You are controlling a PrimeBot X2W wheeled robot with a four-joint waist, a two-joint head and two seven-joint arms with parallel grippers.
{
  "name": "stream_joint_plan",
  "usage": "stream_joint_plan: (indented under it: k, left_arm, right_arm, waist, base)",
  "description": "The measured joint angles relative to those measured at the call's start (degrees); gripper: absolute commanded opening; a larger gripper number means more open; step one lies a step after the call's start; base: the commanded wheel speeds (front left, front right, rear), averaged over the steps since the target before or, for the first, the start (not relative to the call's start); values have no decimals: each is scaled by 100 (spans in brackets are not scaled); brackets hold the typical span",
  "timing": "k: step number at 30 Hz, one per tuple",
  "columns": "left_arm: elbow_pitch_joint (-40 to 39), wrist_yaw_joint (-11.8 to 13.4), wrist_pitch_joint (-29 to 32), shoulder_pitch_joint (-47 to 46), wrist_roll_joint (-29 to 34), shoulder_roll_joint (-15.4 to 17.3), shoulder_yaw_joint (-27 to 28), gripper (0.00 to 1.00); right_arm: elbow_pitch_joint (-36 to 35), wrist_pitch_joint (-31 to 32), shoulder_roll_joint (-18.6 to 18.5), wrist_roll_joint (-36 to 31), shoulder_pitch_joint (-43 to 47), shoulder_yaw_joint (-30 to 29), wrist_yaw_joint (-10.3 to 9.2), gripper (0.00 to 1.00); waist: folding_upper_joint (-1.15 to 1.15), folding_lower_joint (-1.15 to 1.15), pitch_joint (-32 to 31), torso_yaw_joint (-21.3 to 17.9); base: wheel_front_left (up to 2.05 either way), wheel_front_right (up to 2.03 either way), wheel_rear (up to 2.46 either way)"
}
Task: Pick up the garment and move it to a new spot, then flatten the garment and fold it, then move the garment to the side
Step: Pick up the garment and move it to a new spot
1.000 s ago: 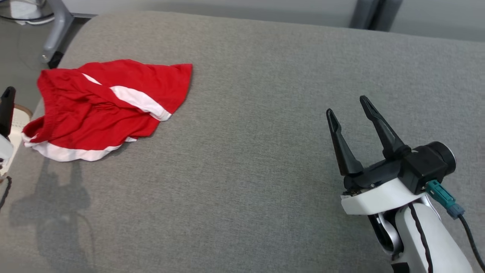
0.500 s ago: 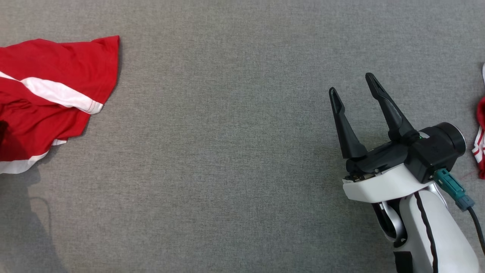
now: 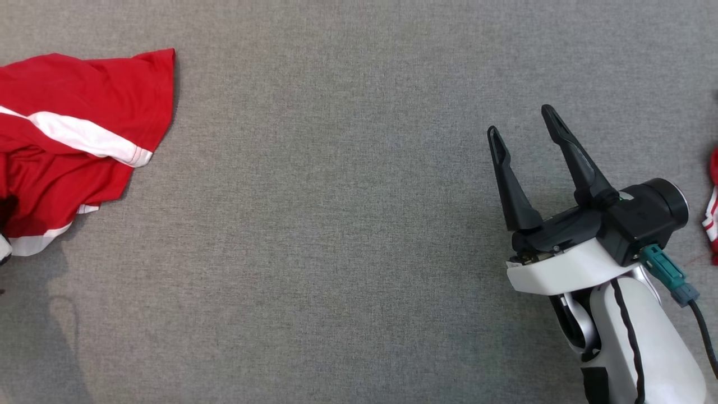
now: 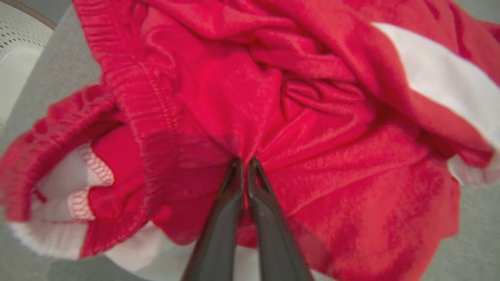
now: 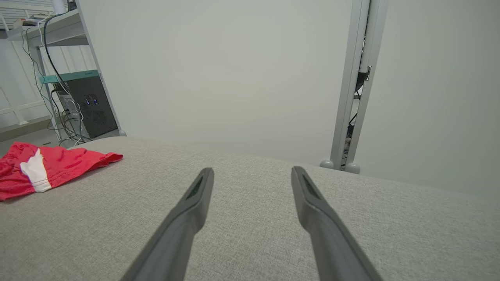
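Note:
The garment [image 3: 73,140], red shorts with white stripes, lies crumpled at the left edge of the grey fabric surface [image 3: 336,224] in the head view. In the left wrist view my left gripper [image 4: 244,162] is shut on a pinched fold of the red garment [image 4: 312,128], which bunches up around the fingertips. My right gripper [image 3: 520,120] hovers open over bare fabric at the right, far from the garment, with nothing between its fingers. The right wrist view shows this gripper [image 5: 252,171] open too, with the garment [image 5: 47,169] far off to its left.
A second red-and-white cloth [image 3: 712,213] pokes in at the right edge of the head view. A white perforated basket [image 4: 15,47] sits beyond the surface's edge near the garment. A shelf with a dark computer [image 5: 90,105] and a metal post [image 5: 359,86] stand behind the surface.
The head camera has tilted down and shifted, so the whole picture moved. My left gripper has closed on the garment's fabric. The right gripper has come down a little and shifted sideways.

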Motion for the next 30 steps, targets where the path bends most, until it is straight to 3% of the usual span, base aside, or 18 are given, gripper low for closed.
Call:
stream_joint_plan:
  k: [12, 19, 30]
  left_arm:
    - [-412, -1, -834, -59, -36, 547, -801, 0]
    - [-866, -1, -945, -197, 2, 858, -1281, 0]
    - [-1967, -1, -932, -552, 275, 992, -1847, 0]
  right_arm:
    - [281, -94, 53, 187, 139, 19, 0, 100]
    - [414, -111, 102, 347, 346, -5, 0, 100]
    - [338, -119, 143, 530, 691, -192, 0, 100]
  waist:
    - [0, 0, -719, -19]
    - [0, 0, -1216, -110]
    - [0, 0, -1869, -474]
  base:
    - [0, 0, 0]
    - [0, 0, 0]
    - [0, 0, 0]
